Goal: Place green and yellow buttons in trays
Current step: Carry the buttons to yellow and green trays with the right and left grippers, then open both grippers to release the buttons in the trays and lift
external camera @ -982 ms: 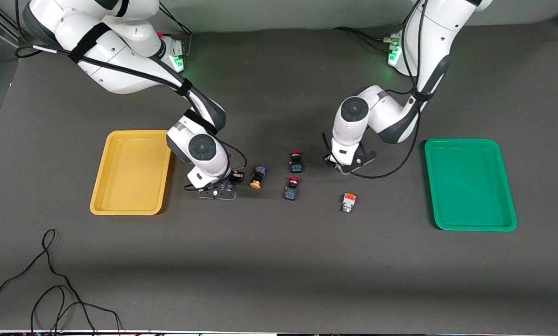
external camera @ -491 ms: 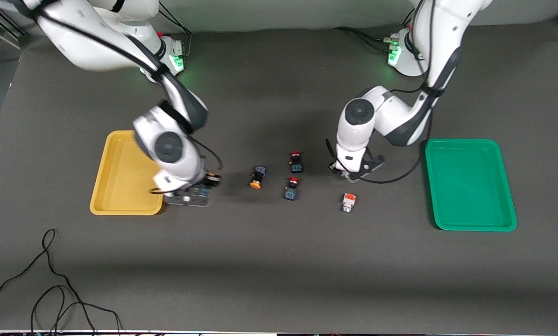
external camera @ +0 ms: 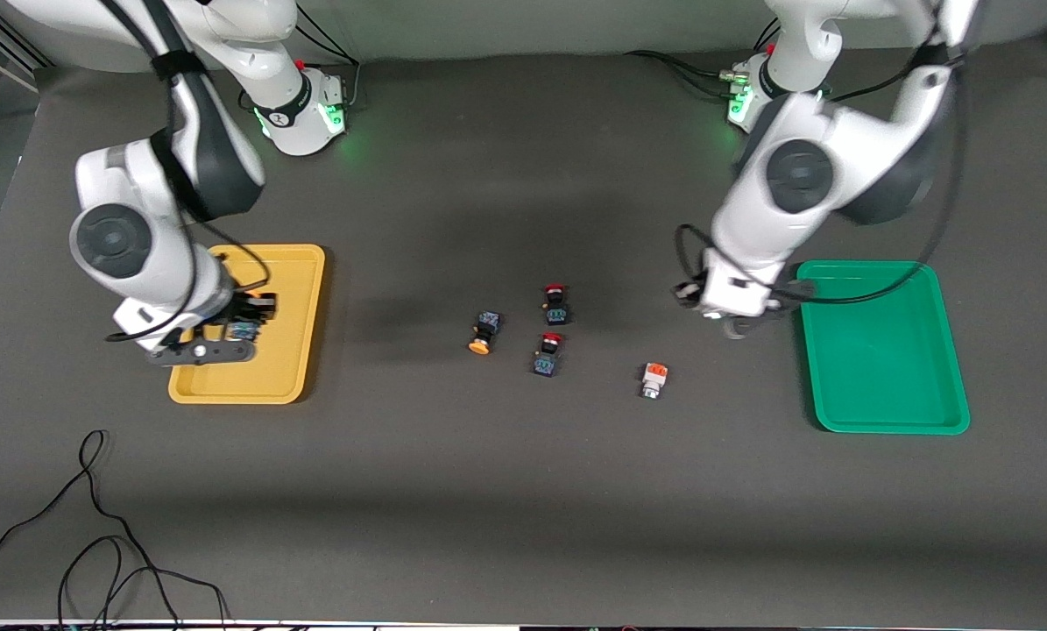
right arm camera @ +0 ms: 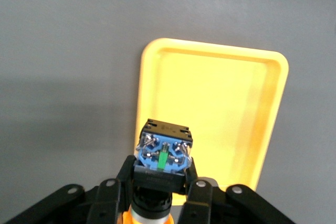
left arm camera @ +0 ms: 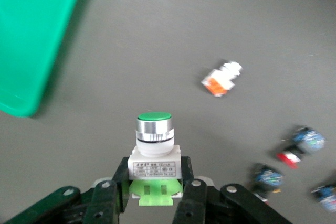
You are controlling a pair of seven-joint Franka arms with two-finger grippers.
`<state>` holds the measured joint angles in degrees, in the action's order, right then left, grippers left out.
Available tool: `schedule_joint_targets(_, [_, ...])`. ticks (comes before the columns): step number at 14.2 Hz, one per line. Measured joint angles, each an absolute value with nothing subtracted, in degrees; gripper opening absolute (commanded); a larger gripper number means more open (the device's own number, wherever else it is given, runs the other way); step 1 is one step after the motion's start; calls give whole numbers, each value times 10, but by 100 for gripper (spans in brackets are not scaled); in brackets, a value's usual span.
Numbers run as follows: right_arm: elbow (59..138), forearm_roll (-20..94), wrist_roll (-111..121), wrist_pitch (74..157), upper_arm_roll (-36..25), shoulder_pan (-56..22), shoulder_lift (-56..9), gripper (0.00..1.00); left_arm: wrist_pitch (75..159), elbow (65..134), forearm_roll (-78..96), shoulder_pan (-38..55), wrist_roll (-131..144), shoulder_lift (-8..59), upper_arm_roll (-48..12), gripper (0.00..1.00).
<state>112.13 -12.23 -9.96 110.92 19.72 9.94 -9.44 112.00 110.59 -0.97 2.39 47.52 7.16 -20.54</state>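
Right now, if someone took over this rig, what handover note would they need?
Right gripper: shut on a yellow button, over the yellow tray.
Left gripper: shut on a green button, over the table beside the green tray.
Done: nothing is in either tray yet.
Left: release both held buttons into their trays, then fetch the second yellow button from mid-table. The two red buttons stay put.
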Motion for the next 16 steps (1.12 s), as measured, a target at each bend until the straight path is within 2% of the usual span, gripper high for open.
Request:
schedule_joint_targets(4, [1241,-122,-31,1294,131,99,-93,0,1071,1110,-10,-126,205,68,-202,4])
schedule_joint_targets(6, [1305,-121,-26,1382,118,100,-96,0,1071,1114,-13,-207,73,69,-199,4])
schedule_joint_targets(8, [1354,-106,-26,1436,117,99,-100,0,1079,1124,-16,-273,-28,69,-197,4])
schedule_joint_targets(10, [1389,-93,-26,1474,117,97,-111,0,1141,1158,-18,-301,-70,71,-197,4])
schedule_joint_targets(13, [1405,-91,-26,1496,117,96,-131,0,1347,1278,-21,-298,-71,93,-206,4])
schedule_joint_targets(14, [1405,-91,-26,1496,117,96,-135,43,1425,1320,-21,-296,-71,110,-208,4])
schedule_joint_targets(15, [1404,-91,-26,1496,117,96,-137,97,1498,1353,-22,-295,-71,134,-208,6])
schedule_joint_targets(16, [1404,-91,-26,1496,117,96,-138,100,1544,1370,-25,-295,-71,159,-208,6])
